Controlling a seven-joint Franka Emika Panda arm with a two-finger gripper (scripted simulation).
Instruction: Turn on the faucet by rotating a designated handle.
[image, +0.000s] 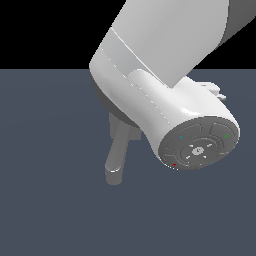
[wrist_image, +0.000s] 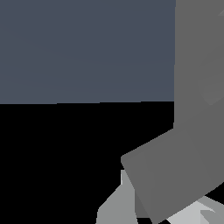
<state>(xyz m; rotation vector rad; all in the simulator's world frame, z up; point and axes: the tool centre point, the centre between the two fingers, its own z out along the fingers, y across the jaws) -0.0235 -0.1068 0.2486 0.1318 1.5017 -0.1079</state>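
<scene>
In the exterior view the matte grey faucet stands on the dark floor. Its slender rounded spout angles down and to the left and ends in a matte tip. The glossy white arm covers the faucet's upper part, so the handle is hidden there, and the gripper sits out of sight behind the wrist. In the wrist view grey faucet surfaces fill one side, and a slanted grey slab lies very close to the camera. Pale grey shapes show at the frame's edge beside the slab. I cannot tell whether the fingers are open or shut.
A flat dark blue-grey floor spreads around the faucet, with black background beyond it. The wrist's round grey end cap faces the exterior camera, to the exterior view's right of the spout.
</scene>
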